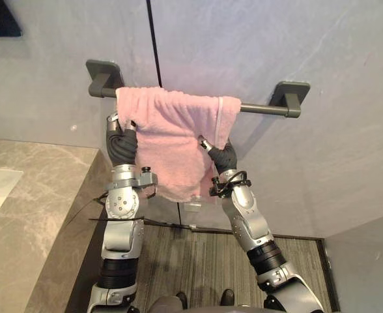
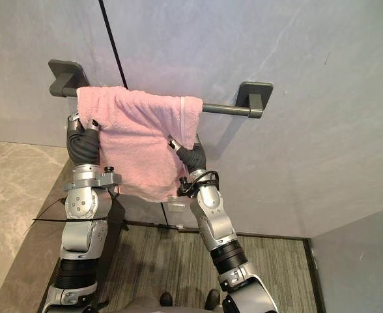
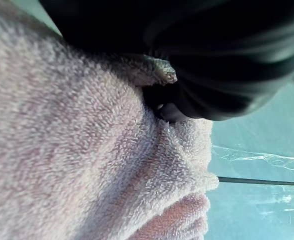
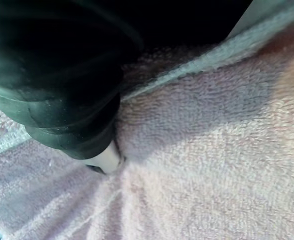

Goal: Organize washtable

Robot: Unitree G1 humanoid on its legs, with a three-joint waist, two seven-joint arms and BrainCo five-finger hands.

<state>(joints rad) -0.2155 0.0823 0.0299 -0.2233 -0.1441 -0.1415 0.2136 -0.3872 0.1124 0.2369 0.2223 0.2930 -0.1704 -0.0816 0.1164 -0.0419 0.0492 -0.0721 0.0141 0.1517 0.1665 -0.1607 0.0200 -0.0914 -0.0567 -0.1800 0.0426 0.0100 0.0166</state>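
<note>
Pink towel (image 1: 169, 140) draped over dark wall bar (image 1: 263, 109), bunched toward bar's left end, right stretch of bar bare. Long axis hangs vertical; lower hem uneven. Left hand (image 1: 121, 145) at towel's left edge, right hand (image 1: 221, 156) at right edge, lower. Both closed on towel, gripping it. Step judged: straightening. Spread edges evenly along bar, level hem, avoid dragging towel off. Bench (image 1: 28, 195) lower left.

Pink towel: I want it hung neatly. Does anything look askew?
Yes: the pink towel hangs bunched at the left end of the rail, its bottom edge slanting. The left robot hand and right robot hand are at it.
</note>
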